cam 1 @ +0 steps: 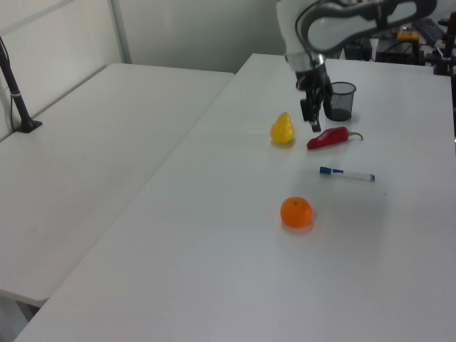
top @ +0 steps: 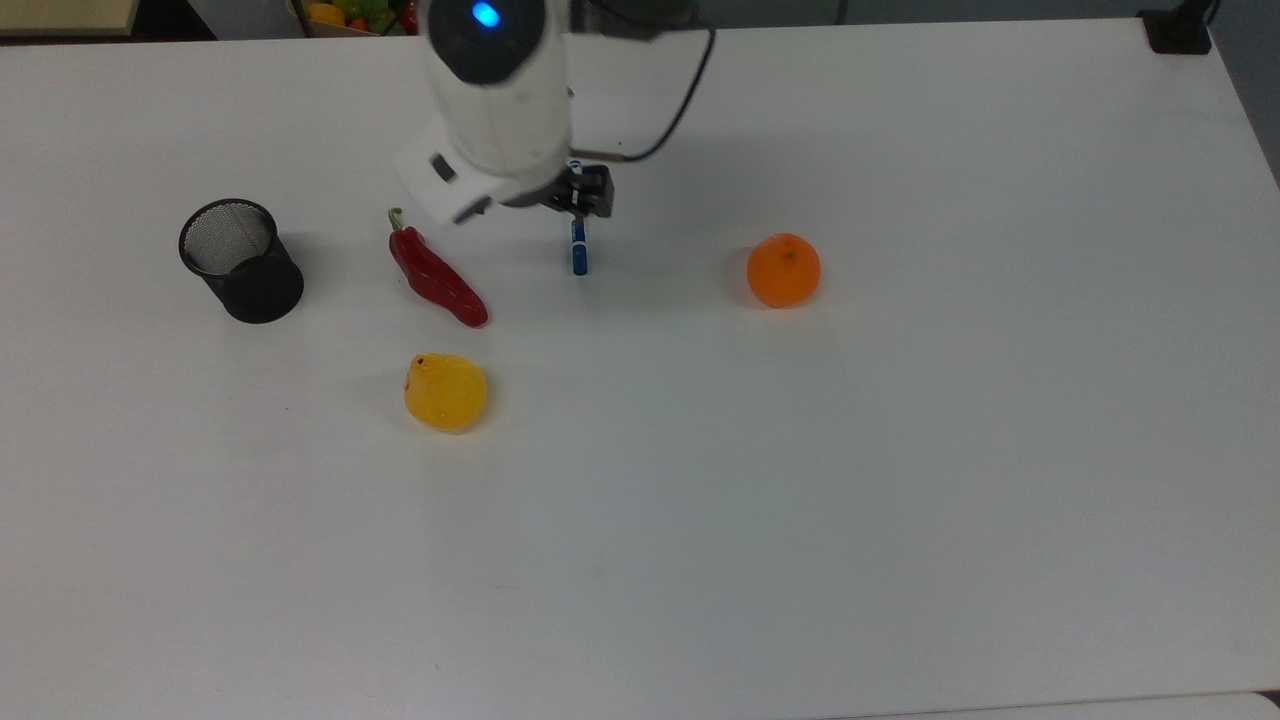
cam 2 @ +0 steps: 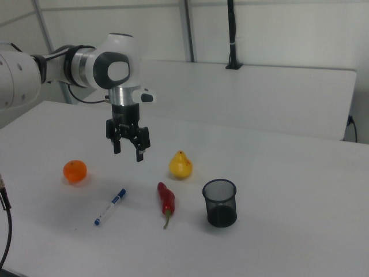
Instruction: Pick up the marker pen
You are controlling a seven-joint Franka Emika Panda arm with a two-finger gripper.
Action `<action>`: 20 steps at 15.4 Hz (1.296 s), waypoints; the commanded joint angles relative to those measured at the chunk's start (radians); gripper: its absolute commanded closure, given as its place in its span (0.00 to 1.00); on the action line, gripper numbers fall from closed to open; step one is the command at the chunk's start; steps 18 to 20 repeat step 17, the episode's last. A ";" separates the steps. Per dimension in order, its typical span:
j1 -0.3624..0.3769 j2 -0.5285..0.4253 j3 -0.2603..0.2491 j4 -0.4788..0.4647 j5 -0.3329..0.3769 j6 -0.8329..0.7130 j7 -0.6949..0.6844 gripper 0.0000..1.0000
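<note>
End effector [cam 2: 127,149] hangs above the surface [cam 2: 277,242], fingers spread, nothing between them. In the left view it [cam 1: 311,118] hovers in front of the cup.

Closest to it, the marker [cam 2: 110,206] lies flat on the surface below and toward the right view's left, untouched and apart from the fingers. In the top view its blue cap [top: 579,260] pokes out just below the end effector [top: 585,200]; in the left view the marker [cam 1: 347,174] lies well below the end effector, blue end toward the left view's left.

Next out, the chilli [cam 2: 166,202] lies below it, toward the right view's right, near the marker but not touching it. The pear [cam 2: 180,164] stands to the right view's right of the end effector, beyond the chilli.

On the other side, the orange [cam 2: 75,171] sits toward the right view's left, well apart.

Farthest out, the black mesh cup [cam 2: 219,202] stands upright toward the right view's right, past the chilli.
</note>
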 commanded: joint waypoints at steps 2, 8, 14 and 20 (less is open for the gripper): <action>-0.089 -0.153 0.000 -0.046 0.063 0.012 -0.061 0.00; -0.175 -0.288 -0.010 -0.049 0.065 -0.095 -0.143 0.00; -0.192 -0.291 -0.010 -0.040 0.063 -0.089 -0.055 0.00; -0.195 -0.291 -0.010 -0.040 0.063 -0.092 -0.054 0.00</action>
